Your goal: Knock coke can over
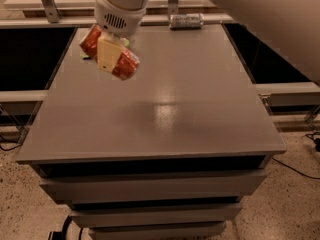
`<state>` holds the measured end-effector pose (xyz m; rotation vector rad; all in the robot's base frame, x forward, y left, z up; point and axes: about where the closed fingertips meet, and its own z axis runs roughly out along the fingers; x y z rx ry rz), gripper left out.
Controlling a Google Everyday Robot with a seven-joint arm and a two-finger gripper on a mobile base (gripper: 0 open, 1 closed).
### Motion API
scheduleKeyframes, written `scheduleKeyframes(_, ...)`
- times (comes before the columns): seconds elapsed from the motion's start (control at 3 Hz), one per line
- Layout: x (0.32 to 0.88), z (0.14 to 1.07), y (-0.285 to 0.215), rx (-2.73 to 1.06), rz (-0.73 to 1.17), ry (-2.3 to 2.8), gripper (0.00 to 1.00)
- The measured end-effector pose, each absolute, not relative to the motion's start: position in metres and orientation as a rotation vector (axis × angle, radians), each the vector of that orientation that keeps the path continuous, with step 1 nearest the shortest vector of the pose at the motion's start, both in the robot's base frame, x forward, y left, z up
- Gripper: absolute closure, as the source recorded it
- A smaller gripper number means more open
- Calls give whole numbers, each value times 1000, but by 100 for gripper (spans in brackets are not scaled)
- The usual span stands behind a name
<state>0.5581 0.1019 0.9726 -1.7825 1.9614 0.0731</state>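
One coke can [128,64] is held by the gripper [109,55], jaws closed round its middle; long axis slants far-left to near-right, over the table's [175,114] far-left part.

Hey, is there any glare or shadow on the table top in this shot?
Camera view: a pale glare patch sits near the middle of the grey table, but no distinct band of shadow shows. The pincer, shut on the tilted coke can, hangs over the table's far left.
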Motion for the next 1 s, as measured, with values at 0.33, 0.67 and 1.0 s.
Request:
scheduleKeyframes(0.33, 560, 964, 74, -1787, -37, 2059, 100)
scheduleKeyframes(0.67, 560, 965, 74, -1789, -37, 2057, 100)
scheduleKeyframes(1.0, 565, 936, 63, -1782, -23, 2136, 100)
